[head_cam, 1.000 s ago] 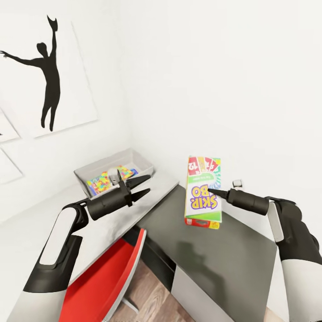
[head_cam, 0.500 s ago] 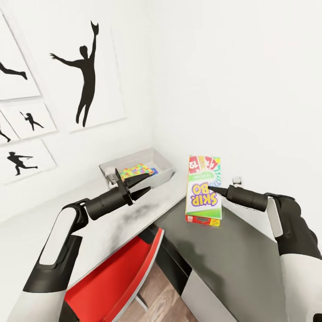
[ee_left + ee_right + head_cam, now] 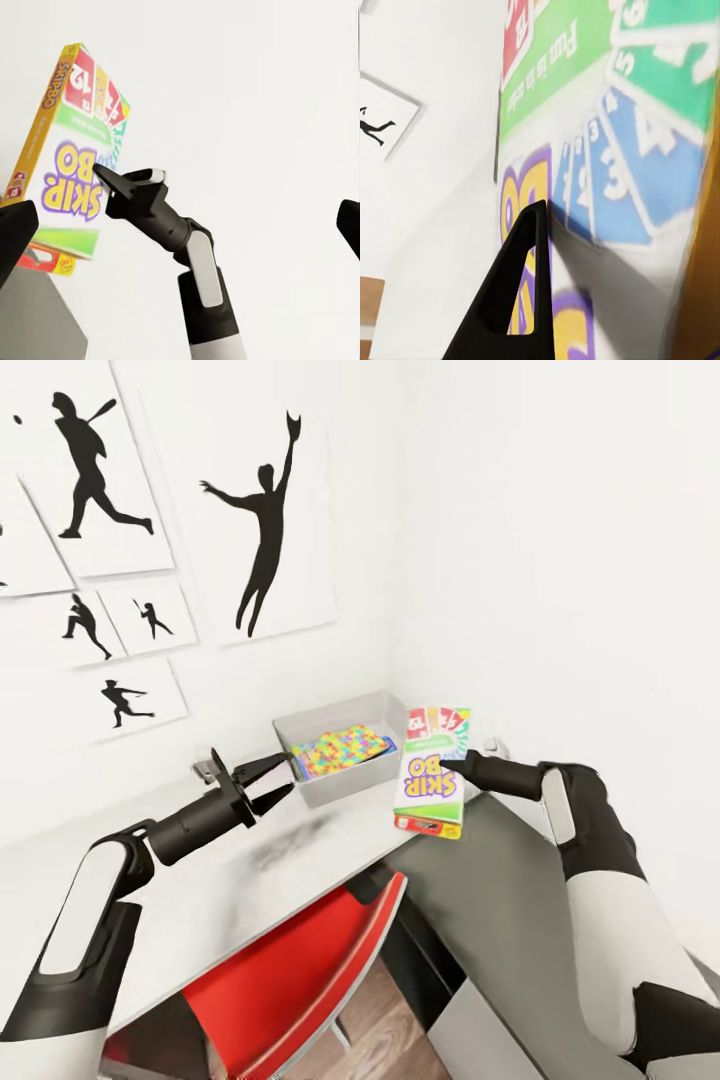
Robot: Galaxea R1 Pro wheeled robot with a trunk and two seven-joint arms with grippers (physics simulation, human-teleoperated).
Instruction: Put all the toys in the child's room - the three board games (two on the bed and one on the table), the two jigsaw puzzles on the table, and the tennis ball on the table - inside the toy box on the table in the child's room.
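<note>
The right end effector (image 3: 447,765) held the Skip-Bo box (image 3: 432,771) upright in the centre of the frame, probably clamped for lifting into the toy box (image 3: 330,782) just left; the left end effector (image 3: 287,773) stood open, empty.

"SKIP-BO" in big yellow letters outlined in purple on the game box (image 3: 431,780), "12" on its red card picture, "SKIP-BO" along its side
</note>
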